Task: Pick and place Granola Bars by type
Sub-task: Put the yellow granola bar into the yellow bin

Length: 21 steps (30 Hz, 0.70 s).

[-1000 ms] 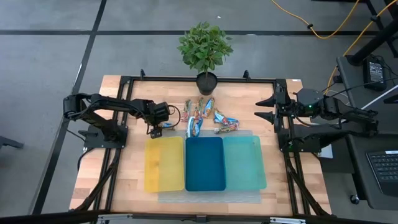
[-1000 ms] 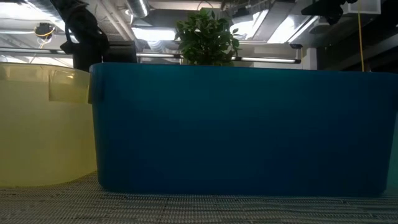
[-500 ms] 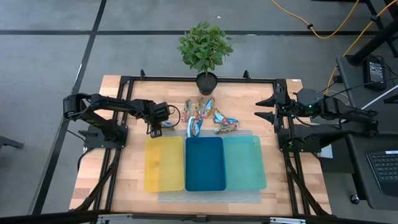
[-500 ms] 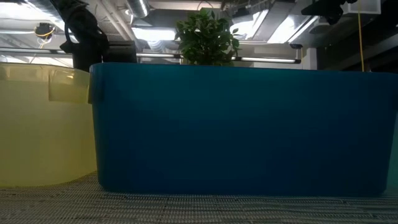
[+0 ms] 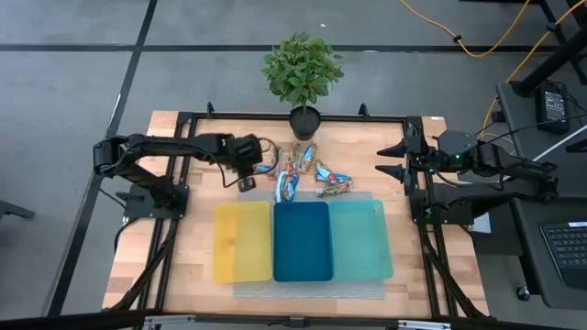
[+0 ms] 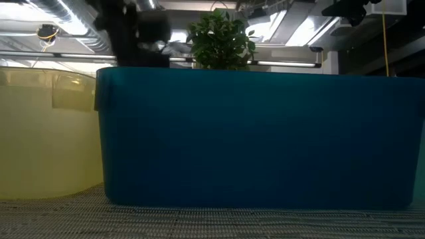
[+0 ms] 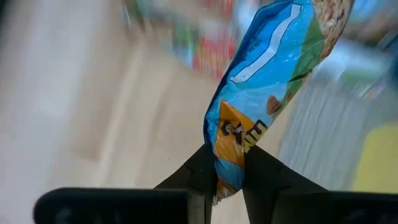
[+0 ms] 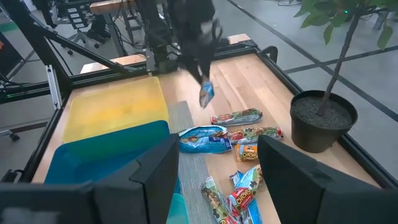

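- Left arm reaches in from table's left edge; left gripper (image 7: 229, 180) hangs above bare wood just behind yellow tray (image 5: 242, 240), jaws pinched nearly shut on a blue-wrapped bar (image 7: 267, 93), gripped at one end w/ rest of wrapper sticking out past the fingertips.
- Right wrist view shows that bar dangling clear of the table, long axis roughly vertical, not touching anything below.
- Key relation: held bar sits over the wood, just off the yellow tray's far edge, w/ dark blue tray (image 5: 303, 240) next along and teal tray (image 5: 361, 239) beyond that. Which tray suits this type can't be told from here; all 3 look empty.
- Judgement: carry is short either way, towards the near side of the table, then let go over the chosen tray. Left arm is plainly the nearer one.
- Remaining bars (image 5: 307, 172) lie in a loose pile on wood behind the dark blue tray, near potted plant (image 5: 303, 73), at mixed angles.
- Right gripper (image 5: 386, 159) waits at table's right edge, jaws apart, holding nothing.
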Each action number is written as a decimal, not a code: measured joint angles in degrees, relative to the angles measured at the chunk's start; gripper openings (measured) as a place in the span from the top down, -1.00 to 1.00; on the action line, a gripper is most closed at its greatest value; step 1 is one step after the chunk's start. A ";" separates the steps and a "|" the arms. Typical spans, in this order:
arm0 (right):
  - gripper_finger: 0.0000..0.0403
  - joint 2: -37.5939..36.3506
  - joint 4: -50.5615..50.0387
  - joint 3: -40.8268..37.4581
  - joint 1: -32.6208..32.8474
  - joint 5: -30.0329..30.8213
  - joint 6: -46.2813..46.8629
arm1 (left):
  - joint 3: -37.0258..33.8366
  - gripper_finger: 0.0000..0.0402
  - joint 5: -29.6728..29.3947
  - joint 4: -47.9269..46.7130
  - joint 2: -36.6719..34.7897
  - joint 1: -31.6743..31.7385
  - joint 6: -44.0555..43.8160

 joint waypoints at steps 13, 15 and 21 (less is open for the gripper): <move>-0.09 0.00 0.00 0.00 0.01 -0.02 0.18 | 23.65 0.79 -0.47 -8.35 -6.36 -1.50 1.36; -0.09 0.00 0.00 0.00 0.00 -0.04 -0.05 | 24.78 0.79 -0.76 -7.55 -8.30 -1.72 0.92; -0.09 0.12 0.00 -0.02 0.01 -0.02 -1.64 | 25.28 0.84 -0.93 -4.70 -13.69 -3.66 -5.48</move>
